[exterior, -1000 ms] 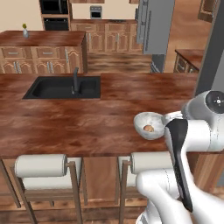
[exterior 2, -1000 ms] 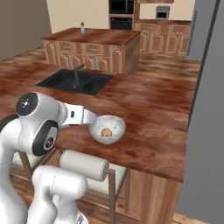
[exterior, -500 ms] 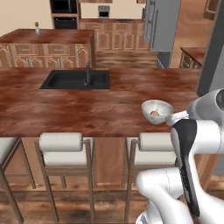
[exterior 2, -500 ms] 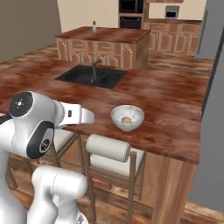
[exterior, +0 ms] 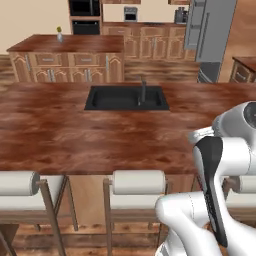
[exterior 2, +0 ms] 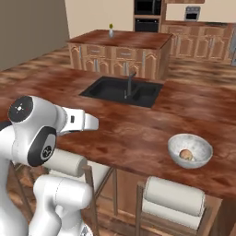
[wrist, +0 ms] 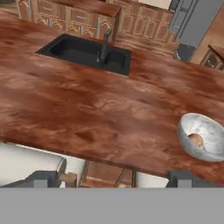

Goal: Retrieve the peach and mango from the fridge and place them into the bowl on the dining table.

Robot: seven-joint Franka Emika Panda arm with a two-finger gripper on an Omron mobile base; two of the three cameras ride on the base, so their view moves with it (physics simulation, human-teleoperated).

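Showing glossy reddish-brown wooden dining table [exterior 2: 138,133]; wide, shallow, speckled grey-white bowl [exterior 2: 190,150] near its front edge; small round orange-pink fruit [exterior 2: 185,154] inside, probably light, smooth, easily bruised, best gripped across middle; two-finger gripper [wrist: 113,178] spread wide, empty.

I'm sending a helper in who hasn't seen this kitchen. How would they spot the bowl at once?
Start at the large reddish-brown dining table with the black inset sink. Right of the sink, near the stool-side edge, sits the bowl. It is the lone dish there, pale grey-white and shallow, with one small fruit inside.
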